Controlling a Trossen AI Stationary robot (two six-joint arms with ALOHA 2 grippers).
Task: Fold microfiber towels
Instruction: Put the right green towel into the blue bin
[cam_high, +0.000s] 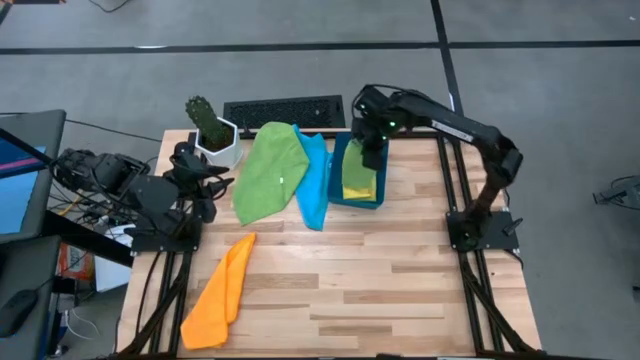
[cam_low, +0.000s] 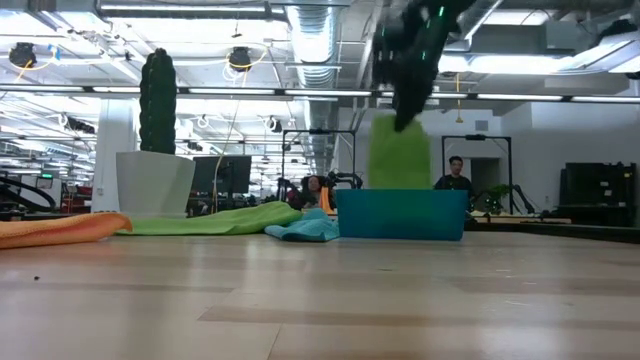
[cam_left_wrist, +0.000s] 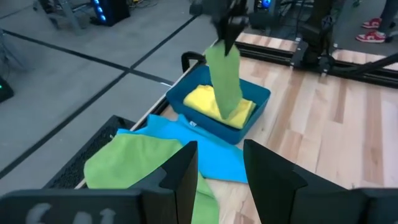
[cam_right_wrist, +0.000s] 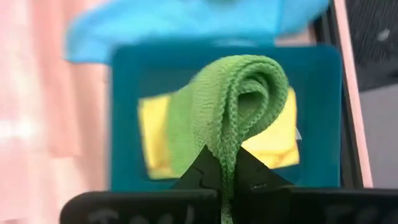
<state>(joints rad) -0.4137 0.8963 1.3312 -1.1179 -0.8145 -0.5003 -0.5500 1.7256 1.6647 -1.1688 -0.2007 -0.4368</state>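
With the blue bin (cam_high: 358, 192) taken as the landmark, the orange towel (cam_high: 220, 295) is lying nearest the front of the table, well apart from the bin and on the left arm's side. Closer to the bin, a second green towel (cam_high: 268, 170) is spread flat, and a light blue towel (cam_high: 314, 178) is lying between it and the bin, its edge just beside the bin's near wall. The left gripper (cam_left_wrist: 219, 167) is being held back beside the potted cactus (cam_high: 213, 130), well apart from the bin, with its fingers standing apart and nothing between them. Inside the bin a yellow towel (cam_left_wrist: 214, 102) is resting, folded. Directly above the bin, the right gripper (cam_right_wrist: 222, 167) is being held with its fingers pinched tight on the top edge of a green towel (cam_left_wrist: 224, 78), which is hanging straight down as a narrow strip, its long axis upright and its lower end reaching to the yellow towel or just above it; contact cannot be told. The coming move is judged to turn on this: the hanging towel is lying straight below the right gripper and over the bin, so the right arm is far the nearer.
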